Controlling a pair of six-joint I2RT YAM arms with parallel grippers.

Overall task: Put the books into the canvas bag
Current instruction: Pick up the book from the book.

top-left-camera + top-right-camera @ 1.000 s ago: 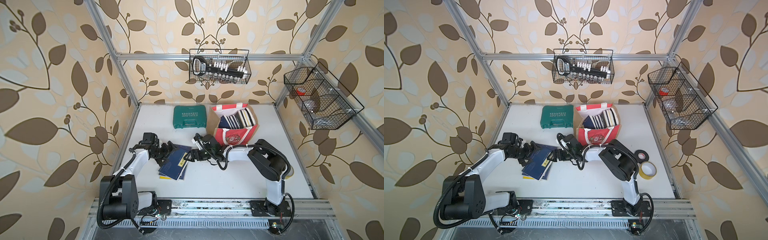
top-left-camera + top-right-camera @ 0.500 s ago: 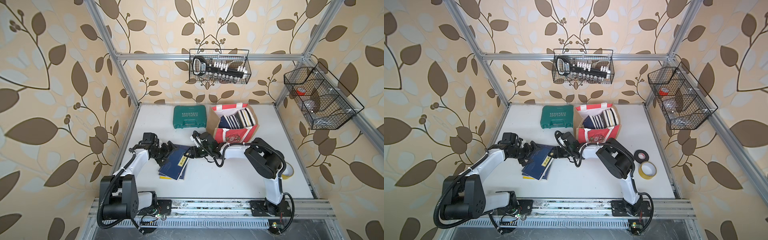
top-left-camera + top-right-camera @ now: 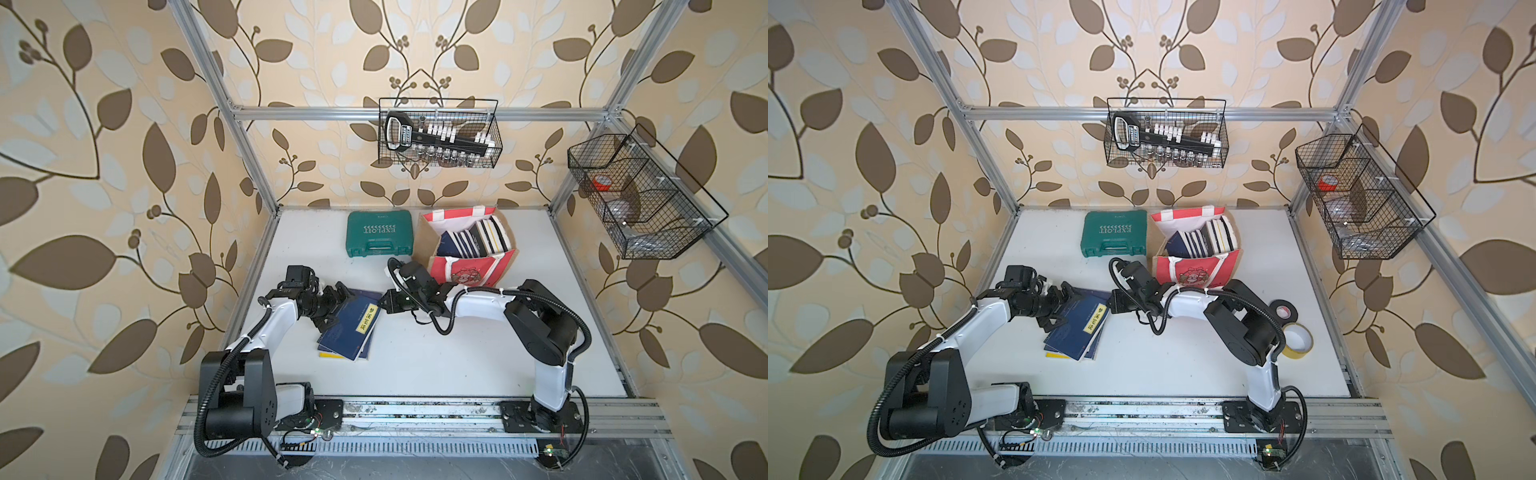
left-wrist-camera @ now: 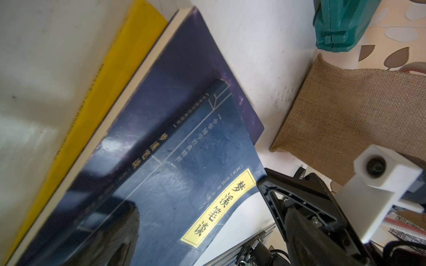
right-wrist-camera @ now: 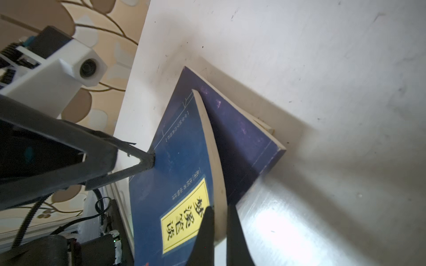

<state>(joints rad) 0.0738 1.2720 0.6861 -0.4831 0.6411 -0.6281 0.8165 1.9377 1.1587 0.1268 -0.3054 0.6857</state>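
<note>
A small stack of books [image 3: 347,332] lies on the white table, navy covers over a yellow one [image 4: 96,96]. The top navy book [image 5: 182,165] carries a yellow title label. My right gripper [image 5: 219,221] is shut on this book's page edge, which bows up off the book below; in a top view the gripper [image 3: 384,305] is at the stack's right corner. My left gripper [image 3: 336,305] stands open at the stack's left edge, one fingertip [image 5: 144,161] touching the cover. The canvas bag [image 3: 469,268] stands upright behind, with several books [image 3: 473,241] inside.
A green tool case [image 3: 380,239] lies left of the bag. Two wire baskets hang on the back wall [image 3: 440,133] and the right wall [image 3: 640,195]. A black tape roll [image 3: 1283,311] and a yellow one [image 3: 1296,338] lie by the right arm's elbow.
My right gripper has shifted a little at the top book's edge and closed from wide open onto it. The left arm has stayed put.
</note>
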